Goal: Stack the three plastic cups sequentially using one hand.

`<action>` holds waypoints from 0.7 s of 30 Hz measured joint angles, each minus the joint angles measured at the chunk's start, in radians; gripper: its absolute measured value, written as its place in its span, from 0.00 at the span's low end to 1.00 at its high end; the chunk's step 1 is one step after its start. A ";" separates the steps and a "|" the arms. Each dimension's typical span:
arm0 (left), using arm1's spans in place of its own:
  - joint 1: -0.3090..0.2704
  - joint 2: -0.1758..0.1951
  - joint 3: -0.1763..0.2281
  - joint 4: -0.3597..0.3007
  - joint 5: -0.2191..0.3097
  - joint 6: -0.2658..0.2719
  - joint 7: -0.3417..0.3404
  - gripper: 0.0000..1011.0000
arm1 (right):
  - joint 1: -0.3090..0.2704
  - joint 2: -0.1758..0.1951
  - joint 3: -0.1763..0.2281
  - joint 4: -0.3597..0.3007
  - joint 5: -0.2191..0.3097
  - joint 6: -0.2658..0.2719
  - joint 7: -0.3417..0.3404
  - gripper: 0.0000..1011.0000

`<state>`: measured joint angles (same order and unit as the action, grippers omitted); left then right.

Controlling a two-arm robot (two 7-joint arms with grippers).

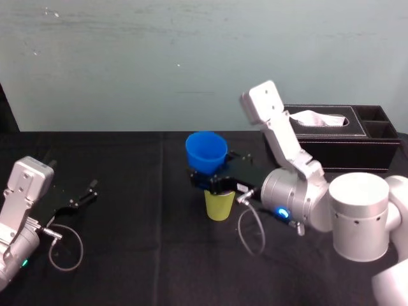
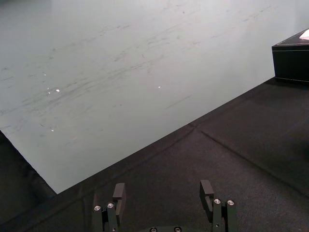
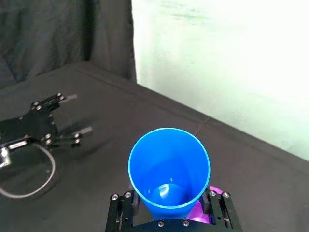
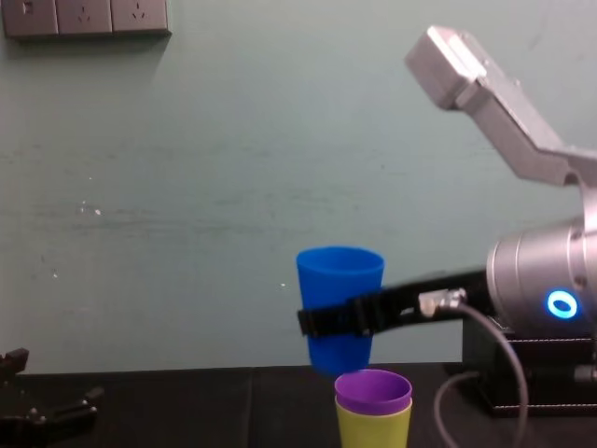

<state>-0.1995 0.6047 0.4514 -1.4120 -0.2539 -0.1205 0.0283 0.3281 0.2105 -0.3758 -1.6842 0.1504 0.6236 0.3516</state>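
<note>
The blue cup (image 4: 340, 308) is clasped round its middle by the right gripper (image 4: 338, 320) and held upright above the table (image 1: 140, 255), at eleven o'clock of the purple cup (image 4: 373, 390) in the chest view. The purple cup is nested in the yellow-green cup (image 4: 373, 427). At nine o'clock, well apart, the left gripper (image 2: 162, 189) is held low over the table, fingers spread

Colours: blue cup (image 1: 205, 150), purple cup (image 4: 373, 390), yellow-green cup (image 1: 220, 205); black tablecloth (image 1: 140, 255); black tissue box (image 1: 357, 143).

right gripper (image 1: 205, 180) aloft, jaws clamped (left gripper (image 1: 89, 193) low, spread)
</note>
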 joint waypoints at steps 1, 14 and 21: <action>0.000 0.000 0.000 0.000 0.000 0.000 0.000 0.99 | 0.010 0.001 0.004 0.004 0.003 0.003 -0.002 0.70; 0.000 0.000 0.000 0.000 0.000 0.000 0.000 0.99 | 0.047 -0.002 0.022 0.077 0.015 0.002 -0.030 0.70; 0.000 0.000 0.000 0.000 0.000 0.000 0.000 0.99 | 0.054 -0.003 0.022 0.112 0.016 -0.009 -0.035 0.70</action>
<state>-0.1995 0.6047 0.4514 -1.4120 -0.2539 -0.1205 0.0283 0.3819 0.2075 -0.3541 -1.5717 0.1666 0.6143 0.3166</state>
